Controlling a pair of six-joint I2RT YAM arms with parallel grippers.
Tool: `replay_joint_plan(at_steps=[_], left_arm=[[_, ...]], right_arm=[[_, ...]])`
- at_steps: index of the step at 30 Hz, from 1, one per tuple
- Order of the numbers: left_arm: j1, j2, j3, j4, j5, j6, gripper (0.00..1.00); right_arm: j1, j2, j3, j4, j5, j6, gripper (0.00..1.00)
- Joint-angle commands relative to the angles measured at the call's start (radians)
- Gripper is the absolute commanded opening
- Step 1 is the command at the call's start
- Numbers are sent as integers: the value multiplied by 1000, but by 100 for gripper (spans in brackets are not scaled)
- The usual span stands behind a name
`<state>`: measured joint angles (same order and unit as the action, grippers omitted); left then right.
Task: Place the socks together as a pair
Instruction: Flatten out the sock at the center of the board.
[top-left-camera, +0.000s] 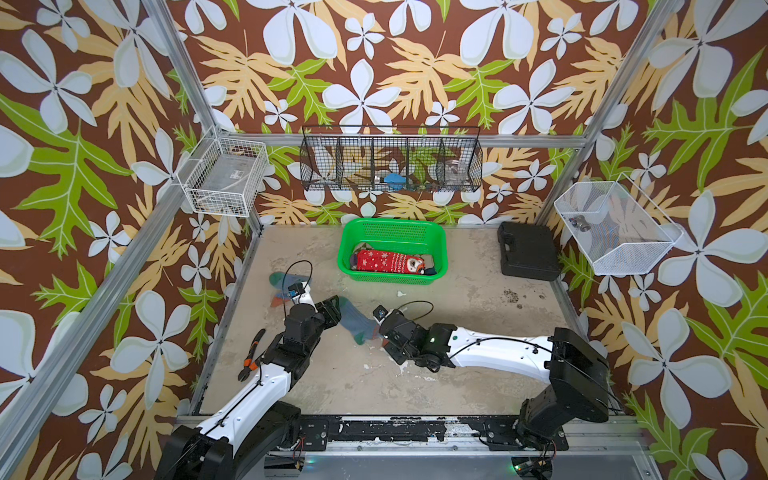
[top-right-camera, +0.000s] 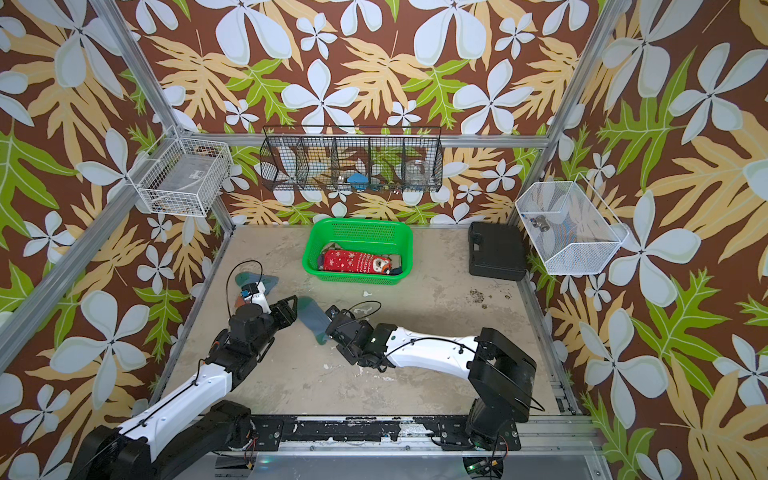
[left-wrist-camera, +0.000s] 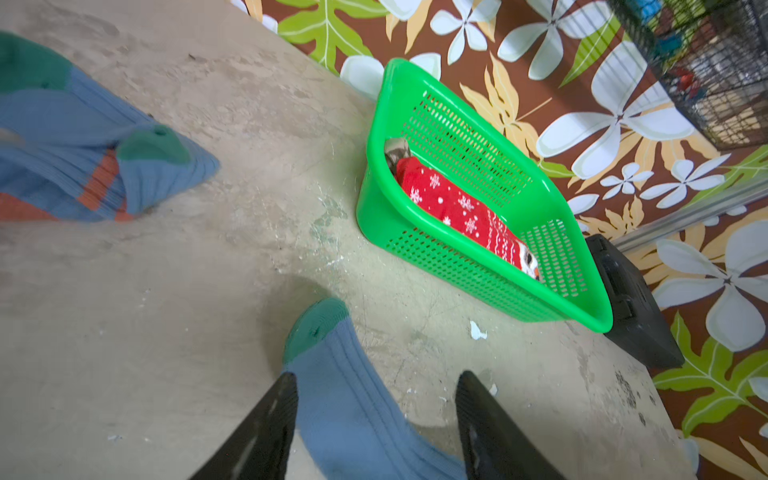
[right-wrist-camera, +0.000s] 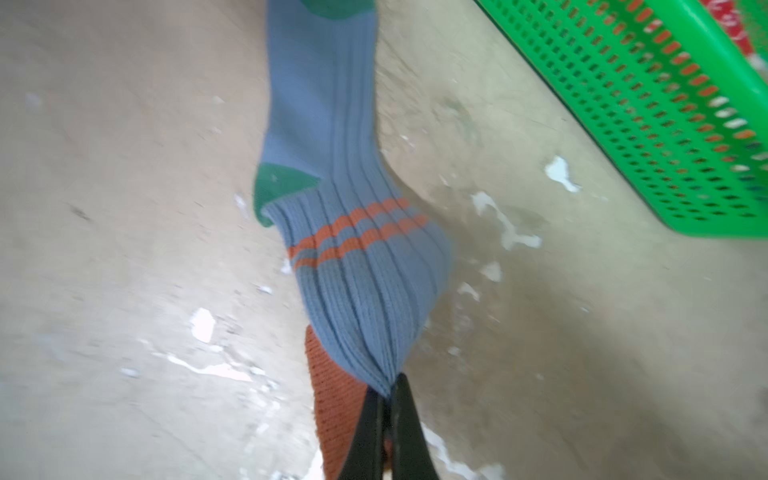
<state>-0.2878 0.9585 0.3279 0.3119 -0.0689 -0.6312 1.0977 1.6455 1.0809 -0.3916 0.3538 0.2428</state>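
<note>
A blue-grey sock (top-left-camera: 357, 322) (right-wrist-camera: 332, 124) with a green toe, green heel and orange stripes stretches from my right gripper towards my left, just above the table. My right gripper (right-wrist-camera: 390, 386) (top-left-camera: 380, 332) is shut on its cuff end. The toe end (left-wrist-camera: 345, 395) lies free beyond and below the fingertips of my left gripper (left-wrist-camera: 378, 376) (top-left-camera: 334, 309), which is open. The matching sock (left-wrist-camera: 83, 166) (top-left-camera: 276, 279) lies crumpled on the table behind my left arm. A red snowflake sock (top-left-camera: 388, 262) lies in the green basket (top-left-camera: 392, 222) on top of other socks.
Orange-handled pliers (top-left-camera: 251, 355) lie by the left table edge beside my left arm. A black case (top-left-camera: 528, 251) sits at the back right corner. Wire baskets hang on the left (top-left-camera: 226, 176), back (top-left-camera: 390, 160) and right (top-left-camera: 615, 228) walls.
</note>
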Motion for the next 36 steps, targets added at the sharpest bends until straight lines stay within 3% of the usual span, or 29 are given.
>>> replay_joint_plan(at_steps=[1,4,10,16,21,25,29,32,36], left_arm=[[2,21,-24,72,80,-29,63],[1,33,-45,88,95,-35,63],[2,34,-63,92,93,-29,63],[3,43,-77,105,102,-31,63],[-1,61,-84,122,145,-36,63],[-25,47,-109,127,143,-43,63],[-52,41,-125,132,130,-48,64],[-59,34,-128,133,125,-50,64],[-59,33,-126,137,120,-49,64]], right_arm=[[9,0,-2,-167,174,-75,0],[37,24,-33,-106,125,-75,4],[112,104,-70,71,-85,-16,27],[78,-57,-240,285,-292,43,44],[-72,-291,-388,371,-440,95,50],[-242,-416,-512,450,-639,151,50],[-246,-392,-580,545,-734,234,52],[-232,-328,-691,793,-834,387,56],[-181,-250,-748,950,-803,482,61]])
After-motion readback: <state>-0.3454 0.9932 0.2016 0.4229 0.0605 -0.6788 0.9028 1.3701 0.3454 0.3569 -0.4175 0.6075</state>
